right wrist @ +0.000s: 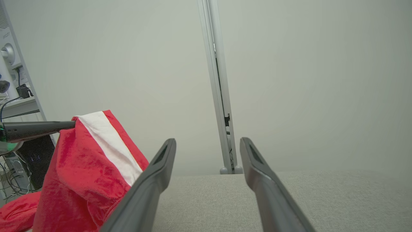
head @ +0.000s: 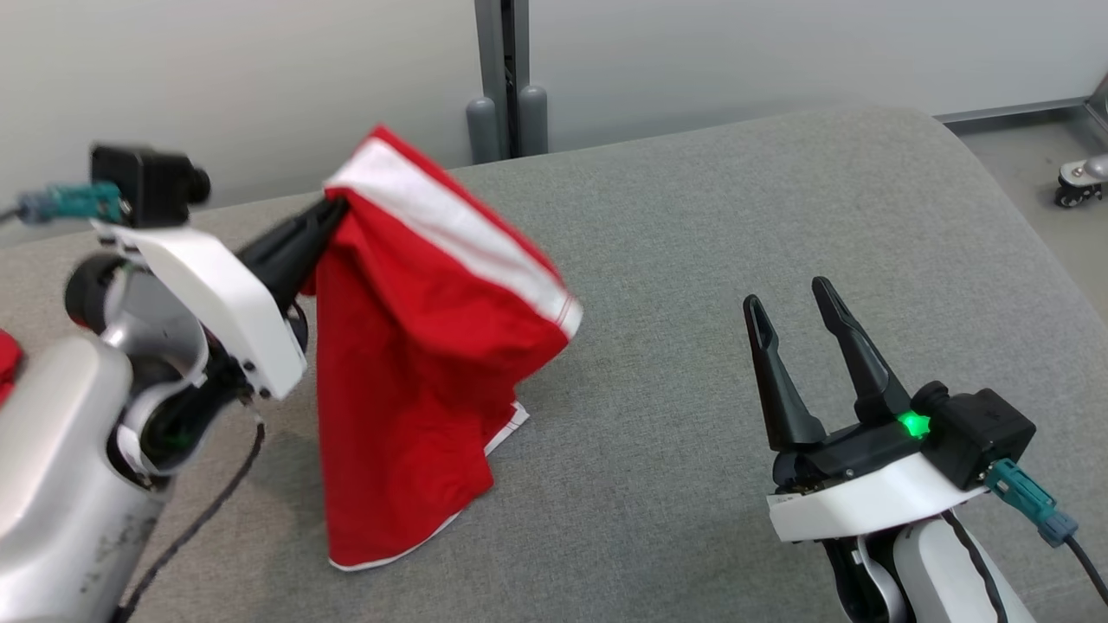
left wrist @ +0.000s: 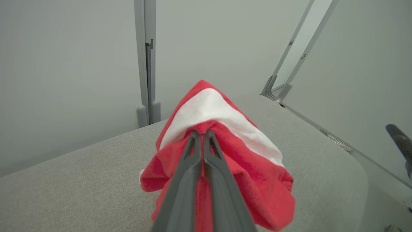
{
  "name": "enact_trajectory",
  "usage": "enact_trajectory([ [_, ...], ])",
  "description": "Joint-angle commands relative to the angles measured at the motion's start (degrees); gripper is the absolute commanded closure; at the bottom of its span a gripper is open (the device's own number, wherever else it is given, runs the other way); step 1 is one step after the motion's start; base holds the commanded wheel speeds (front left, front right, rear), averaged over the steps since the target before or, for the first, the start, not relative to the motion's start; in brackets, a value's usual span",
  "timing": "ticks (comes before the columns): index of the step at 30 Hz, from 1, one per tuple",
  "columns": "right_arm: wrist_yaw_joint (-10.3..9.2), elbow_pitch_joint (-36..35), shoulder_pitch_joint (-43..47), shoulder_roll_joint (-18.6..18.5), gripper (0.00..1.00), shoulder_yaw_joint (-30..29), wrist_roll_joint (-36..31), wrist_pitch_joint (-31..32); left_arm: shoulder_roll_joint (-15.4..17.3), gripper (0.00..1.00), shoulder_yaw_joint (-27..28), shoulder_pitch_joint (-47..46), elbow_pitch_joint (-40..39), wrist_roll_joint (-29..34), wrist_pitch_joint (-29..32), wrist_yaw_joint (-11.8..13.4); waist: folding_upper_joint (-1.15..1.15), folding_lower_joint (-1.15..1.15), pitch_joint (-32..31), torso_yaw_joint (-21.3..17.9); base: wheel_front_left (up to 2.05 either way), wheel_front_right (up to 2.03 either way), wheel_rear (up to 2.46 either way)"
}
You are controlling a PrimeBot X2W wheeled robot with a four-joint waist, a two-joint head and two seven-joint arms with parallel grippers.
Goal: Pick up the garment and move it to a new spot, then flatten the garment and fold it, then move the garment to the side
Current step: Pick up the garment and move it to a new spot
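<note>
**Garment hanging off one pinch: slip and drag risk**

Head view: the red garment with a white band hangs from the left gripper. Its jaws are clamped tight on a bunch of cloth by the band. The lower hem touches the grey padded surface, left of centre. The right gripper sits front right, well apart from the cloth, jaws spread wide and holding nothing.
- One small pinch carries all the weight, so a fast swing could pull the cloth free.
- A hem dragging on the pad would bunch it up and make flattening harder.
- Red scrap at the left edge, can't tell what it is.
- Caster on the floor far right, out of the way.

Left wrist view: the fingers are pressed together, with cloth folded over the tips and the white band on top. It looks bunched. My guess is the grip has several layers, in which case the garment won't open when laid down. A grey post stands behind the pad's far edge, and a long carry that way could clip it.

Right wrist view: the open jaws point at the wall above the pad, with the garment off to that view's left. There's more red cloth low on the left; unclear if it's the same piece. A shelf with cables sits beyond it, so keep the left arm's swing away. I see nothing between the right gripper and the garment.
</note>
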Motion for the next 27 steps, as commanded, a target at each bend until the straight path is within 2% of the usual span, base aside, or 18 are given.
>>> enact_trajectory([
  [1, 0.11, 0.3, -0.5, -0.3, 0.0, 0.1, 0.0, -0.3, -0.5, 1.0, -0.1, 1.6, 2.1, 0.4, -1.7, 0.0, 0.0, 0.0, 0.6, -0.5, 0.0, 0.0, 0.0],
  [11, 0.11, 1.1, -1.8, -0.2, 0.0, 0.7, 0.6, -0.3, -7.2, 1.0, -3.5, 2.5, 22.2, 4.2, -13.2, -3.5, 0.0, 0.0, 2.3, -1.4, 0.0, 0.0, 0.0],
  [12, 0.11, 1.4, -1.9, -0.3, 0.0, 0.8, 0.6, -0.3, -7.9, 0.71, -3.8, 2.0, 24.5, 4.6, -14.5, -3.9, 0.0, 0.0, 2.4, -1.4, 0.0, 0.0, 0.0],
  [13, 0.11, 1.5, -2.1, -0.3, 0.0, 0.8, 0.7, -0.3, -8.6, 0.03, -4.3, 1.5, 26.9, 4.8, -15.6, -4.3, 0.0, 0.0, 2.6, -1.4, 0.0, 0.0, 0.0],
  [14, 0.11, 1.6, -2.2, -0.3, 0.0, 0.9, 0.7, -0.3, -9.3, 0.0, -4.7, 0.9, 29.1, 5.2, -16.7, -4.6, 0.0, 0.0, 2.9, -1.3, 0.0, 0.0, 0.0],
  [19, 0.11, 1.8, -2.3, -0.3, 0.0, 0.6, 0.4, -0.3, -11.4, 0.0, -7.1, -2.2, 35.8, 6.8, -22.2, -5.8, 0.0, 0.0, 3.7, -0.5, 0.0, 0.0, 0.0],
  [24, 0.11, 2.3, -1.8, -0.3, 0.0, 0.1, -0.1, -0.3, -11.8, 0.0, -9.9, -4.2, 36.9, 7.7, -26.5, -6.0, 0.0, 0.0, 3.1, 1.1, 0.0, 0.0, 0.0],
  [27, 0.11, 2.8, -1.1, -0.3, 0.0, 0.1, -0.4, -0.3, -11.0, 0.0, -11.1, -4.0, 35.7, 7.4, -28.2, -6.0, 0.0, 0.0, 2.1, 2.0, 0.0, 0.0, 0.0],
])
